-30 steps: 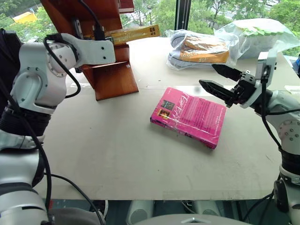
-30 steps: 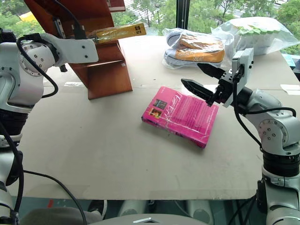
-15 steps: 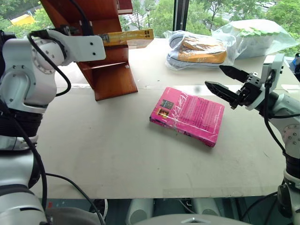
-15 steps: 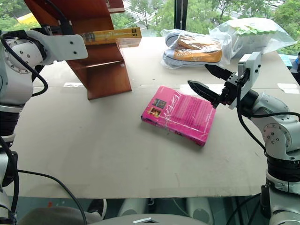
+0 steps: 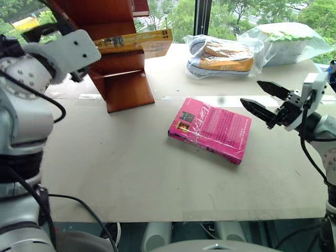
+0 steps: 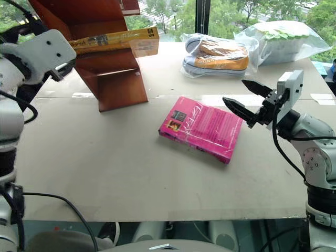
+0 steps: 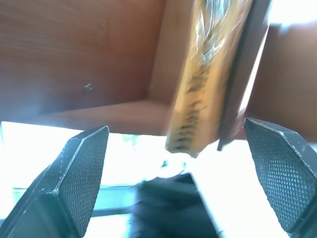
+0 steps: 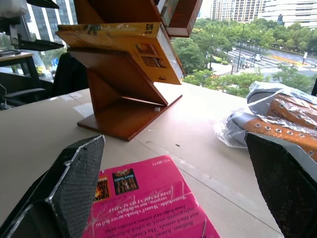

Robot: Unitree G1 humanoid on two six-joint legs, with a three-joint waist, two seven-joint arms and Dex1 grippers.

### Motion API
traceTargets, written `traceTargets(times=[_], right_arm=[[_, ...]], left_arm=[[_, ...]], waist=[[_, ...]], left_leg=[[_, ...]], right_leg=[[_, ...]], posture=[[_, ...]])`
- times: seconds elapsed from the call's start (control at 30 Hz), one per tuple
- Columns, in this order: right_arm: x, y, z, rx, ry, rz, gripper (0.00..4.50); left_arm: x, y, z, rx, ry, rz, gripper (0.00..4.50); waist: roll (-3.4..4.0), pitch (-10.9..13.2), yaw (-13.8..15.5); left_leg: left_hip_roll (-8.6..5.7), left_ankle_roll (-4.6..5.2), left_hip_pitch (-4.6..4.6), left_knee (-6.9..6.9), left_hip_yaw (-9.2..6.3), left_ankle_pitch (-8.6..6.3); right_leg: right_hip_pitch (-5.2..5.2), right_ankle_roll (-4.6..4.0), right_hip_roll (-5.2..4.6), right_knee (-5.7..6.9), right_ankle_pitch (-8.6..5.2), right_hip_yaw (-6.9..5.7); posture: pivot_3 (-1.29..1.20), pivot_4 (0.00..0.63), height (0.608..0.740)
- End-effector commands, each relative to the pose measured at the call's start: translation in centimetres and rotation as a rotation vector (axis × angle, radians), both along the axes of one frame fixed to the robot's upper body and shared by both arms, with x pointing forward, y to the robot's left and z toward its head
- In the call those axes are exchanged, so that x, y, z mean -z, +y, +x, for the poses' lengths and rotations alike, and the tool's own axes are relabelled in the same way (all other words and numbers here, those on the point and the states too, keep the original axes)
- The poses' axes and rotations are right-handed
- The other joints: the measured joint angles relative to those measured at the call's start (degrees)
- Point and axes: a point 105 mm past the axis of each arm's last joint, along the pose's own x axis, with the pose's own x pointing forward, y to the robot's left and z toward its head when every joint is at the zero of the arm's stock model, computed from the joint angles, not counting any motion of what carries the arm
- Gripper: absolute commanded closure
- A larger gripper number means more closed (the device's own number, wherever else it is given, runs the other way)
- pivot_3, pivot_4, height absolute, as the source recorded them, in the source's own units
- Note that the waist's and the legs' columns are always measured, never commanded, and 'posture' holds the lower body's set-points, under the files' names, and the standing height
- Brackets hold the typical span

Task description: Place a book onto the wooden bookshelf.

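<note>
Two books (image 5: pixel 137 42) (image 5: pixel 211 129), one bookshelf (image 5: pixel 113 47)

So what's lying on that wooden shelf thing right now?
A yellow-orange book lies flat on a step of the wooden bookshelf, one end sticking out past its side. The end deeper in the shelf is hidden behind the robot's left arm.

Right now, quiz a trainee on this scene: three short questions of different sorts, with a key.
1. True or false: the yellow book lies on the wooden bookshelf.
2. Which thing lies nearest the right gripper? A. pink book B. bagged shoes C. bookshelf
3. Fill in: the left gripper's jaws are ____.

Key: 1 true; 2 A; 3 open, with nothing between them.
</note>
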Motion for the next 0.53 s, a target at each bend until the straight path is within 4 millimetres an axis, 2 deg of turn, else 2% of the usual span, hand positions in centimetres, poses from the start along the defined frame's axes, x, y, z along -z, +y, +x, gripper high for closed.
traceTargets(times=[0.03,0.07,0.1,0.13,0.17,0.27,0.33,0.4,0.53], right_arm=[[1.6,-1.9,-0.6,0.023,-0.018,-0.055,0.0],[2.5,-2.3,-0.8,0.026,0.005,-0.054,0.0],[3.6,-2.7,-1.0,0.025,0.026,-0.074,0.0],[5.1,-3.4,-1.3,0.037,0.06,-0.092,0.0],[6.4,-4.2,-1.6,0.052,0.092,-0.112,0.0],[9.1,-5.7,-2.7,0.069,0.151,-0.166,0.0],[10.5,-6.5,-3.4,0.079,0.184,-0.183,0.0],[11.9,-7.4,-4.1,0.092,0.202,-0.19,0.0],[13.0,-8.0,-4.4,0.108,0.213,-0.192,0.0]], left_arm=[[4.4,-3.4,-2.0,0.2,0.038,-0.471,0.04],[6.3,-4.5,-2.4,0.254,0.076,-0.571,0.04],[8.3,-5.3,-3.0,0.291,0.12,-0.594,0.04],[11.1,-6.5,-4.1,0.338,0.204,-0.608,0.04],[13.3,-7.0,-5.0,0.349,0.264,-0.64,0.04],[17.4,-7.0,-7.0,0.341,0.366,-0.687,0.04],[19.8,-6.6,-8.0,0.317,0.421,-0.714,0.04],[22.0,-6.0,-9.0,0.286,0.458,-0.743,0.04],[23.7,-5.5,-10.0,0.268,0.472,-0.775,0.04]], waist=[[0.01,0.0,0.0],[0.0,0.0,0.0],[-0.01,0.0,-0.2],[-0.06,-0.1,-0.6],[-0.09,-0.1,-0.8],[-0.08,0.0,-0.6],[0.04,-0.1,-0.4],[0.16,-0.1,-0.4],[0.15,-0.1,-0.5]], left_leg=[[0.01,0.0,0.04,0.02,0.01,0.0],[0.03,0.01,0.08,0.07,-0.04,0.0],[0.07,0.01,0.13,0.09,-0.09,0.0],[0.07,0.01,0.1,0.16,-0.11,0.0],[0.09,0.01,0.17,0.12,-0.08,0.0],[0.16,0.0,0.36,-0.03,-0.06,-0.01],[0.18,0.0,0.59,-0.03,-0.03,-0.01],[0.22,-0.02,1.33,-0.1,0.0,-0.04],[0.25,-0.29,1.72,-0.14,0.02,-0.23]], right_leg=[[0.09,0.03,0.01,-0.1,0.03,-0.03],[0.16,0.05,0.0,-0.1,0.05,-0.01],[0.19,0.07,0.0,-0.1,0.06,0.03],[0.19,0.07,0.02,-0.08,0.07,0.01],[0.2,0.06,0.03,-0.07,0.07,0.09],[0.23,0.01,0.09,-0.02,0.05,0.14],[0.34,-0.22,0.1,0.08,-0.08,0.16],[1.05,-0.05,0.05,-0.06,-0.28,0.17],[1.44,-0.02,-0.26,-0.31,-0.29,0.16]], posture=[[0.0,0.15,0.693],[0.0,0.15,0.693],[0.0,0.15,0.693],[0.0,0.15,0.693],[0.0,0.15,0.693],[0.0,0.15,0.693],[0.0,0.15,0.693],[0.0,0.15,0.693],[0.0,0.15,0.693]])
